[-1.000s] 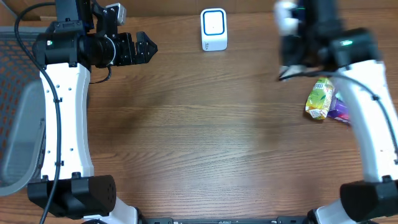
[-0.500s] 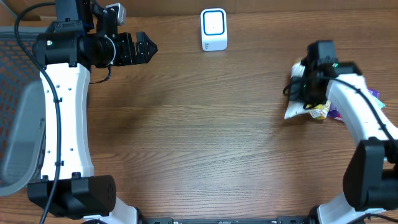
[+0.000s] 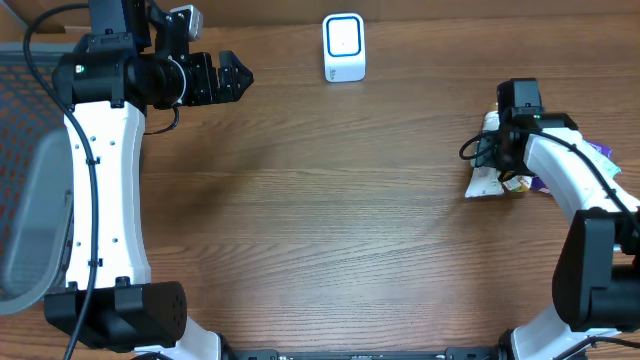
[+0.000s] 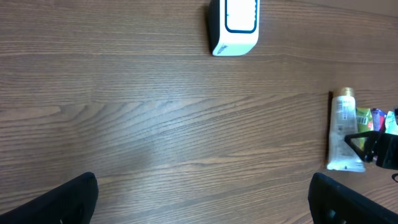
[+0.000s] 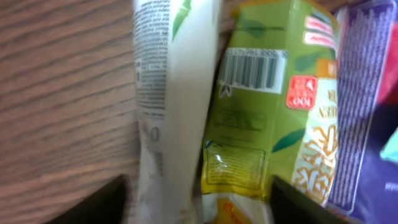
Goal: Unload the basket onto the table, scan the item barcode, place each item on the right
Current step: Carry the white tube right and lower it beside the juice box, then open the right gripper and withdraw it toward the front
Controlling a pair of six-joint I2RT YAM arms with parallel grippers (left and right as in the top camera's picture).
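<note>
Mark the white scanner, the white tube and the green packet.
white scanner (image 3: 344, 42), overhead view, on its blue-outlined face.
white tube (image 4: 341, 134), left wrist view, on the middle of its body.
green packet (image 5: 261, 124), right wrist view, on its green face just below the barcode.

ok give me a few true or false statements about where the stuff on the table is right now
1. The barcode on the green packet faces up. True.
2. The left claw holds the white tube. False: it is open and empty. The tube lies on the table beside the green packet, under the open right claw.
3. The scanner stands near the far edge of the table, apart from the packets. True.
4. The purple packet leans against the scanner. False: it lies beside the green packet, on the side away from the tube.
</note>
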